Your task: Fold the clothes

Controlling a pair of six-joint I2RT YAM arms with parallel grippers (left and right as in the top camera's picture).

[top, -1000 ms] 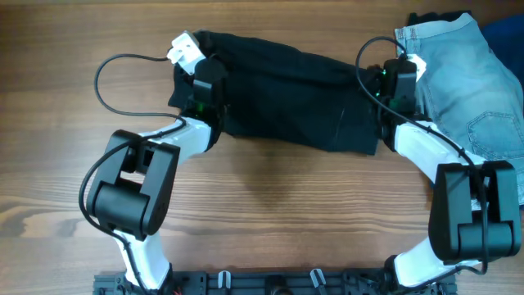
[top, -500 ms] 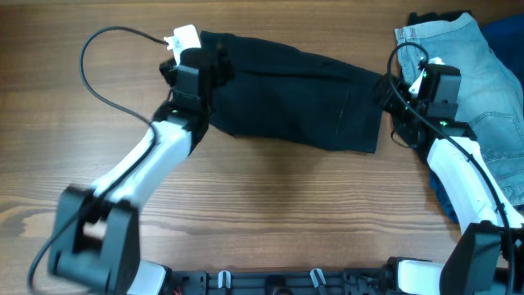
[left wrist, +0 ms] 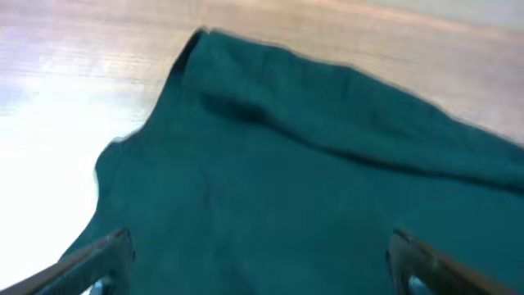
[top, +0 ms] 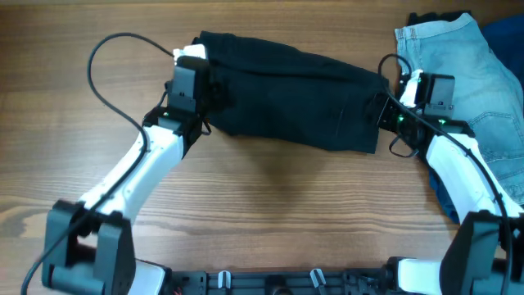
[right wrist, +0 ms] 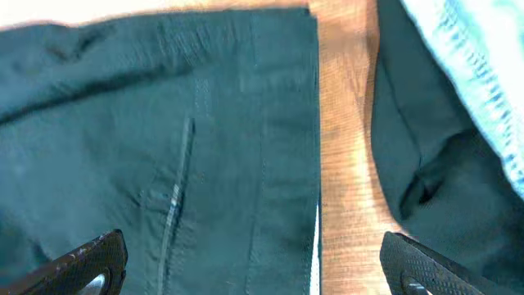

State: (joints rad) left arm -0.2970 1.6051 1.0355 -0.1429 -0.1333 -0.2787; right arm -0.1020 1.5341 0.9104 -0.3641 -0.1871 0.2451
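Overhead, a black cable [top: 97, 70] loops across the bare wood of the desk [top: 262, 213] at the far left and runs to the left arm. The left pincer [top: 205, 82] sits at the left end of the black shorts [top: 286, 90]. In its wrist view the pincer [left wrist: 258, 262] is released. Its fingertips [left wrist: 102, 256] are spread wide, and dark fabric fills the space between them. Whether the tips touch the cloth I cannot tell.

The shorts lie as a long flat band across the upper middle of the desk, slanting slightly down toward the right. A soft ridge runs along the cloth near its far edge.

The right pincer [top: 382, 111] stands at the band's right edge. From its own camera this pincer [right wrist: 254, 262] is likewise released, with its fingertips [right wrist: 90, 258] far apart. They straddle the straight right hem of the shorts [right wrist: 164, 123] and a strip of bare wood. A vertical seam there carries a short pale streak [right wrist: 174, 205], too blurred to read as a label or print.

Right of the wood strip lies a dark cloth [right wrist: 426, 164] with light-blue denim shorts [top: 463, 74] on top of it. A dark navy garment [top: 503, 33] shows in the far right corner.
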